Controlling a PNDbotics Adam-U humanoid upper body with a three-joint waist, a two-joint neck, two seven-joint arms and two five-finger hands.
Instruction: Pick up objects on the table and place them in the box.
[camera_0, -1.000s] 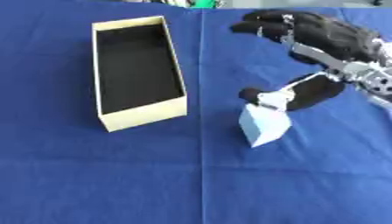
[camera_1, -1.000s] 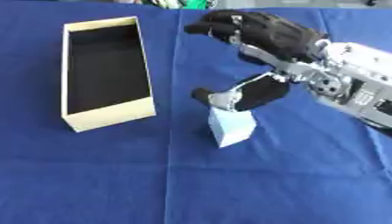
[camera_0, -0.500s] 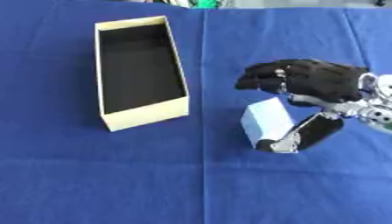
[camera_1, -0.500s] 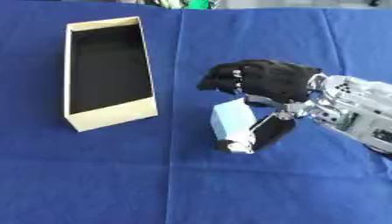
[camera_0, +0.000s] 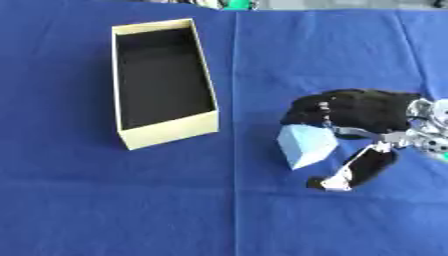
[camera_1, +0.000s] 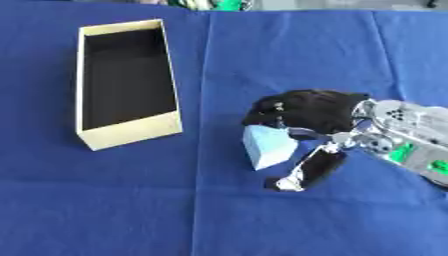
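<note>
Right robot hand (camera_0: 363, 112) curled over block (camera_0: 305, 145), fingers above, thumb below-right, not plainly pinching. Box (camera_0: 162, 140) lying well left, long axis running away, open upward.

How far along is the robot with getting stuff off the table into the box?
Done: nothing that shows; the box is open and looks empty. In hand: nothing yet; the open right hand is around the light blue block, fingers curled over its far side, thumb beside it; the block is still on the blue cloth. Left: grasp it, carry it over and set it in the box. The left hand is out of view.
</note>
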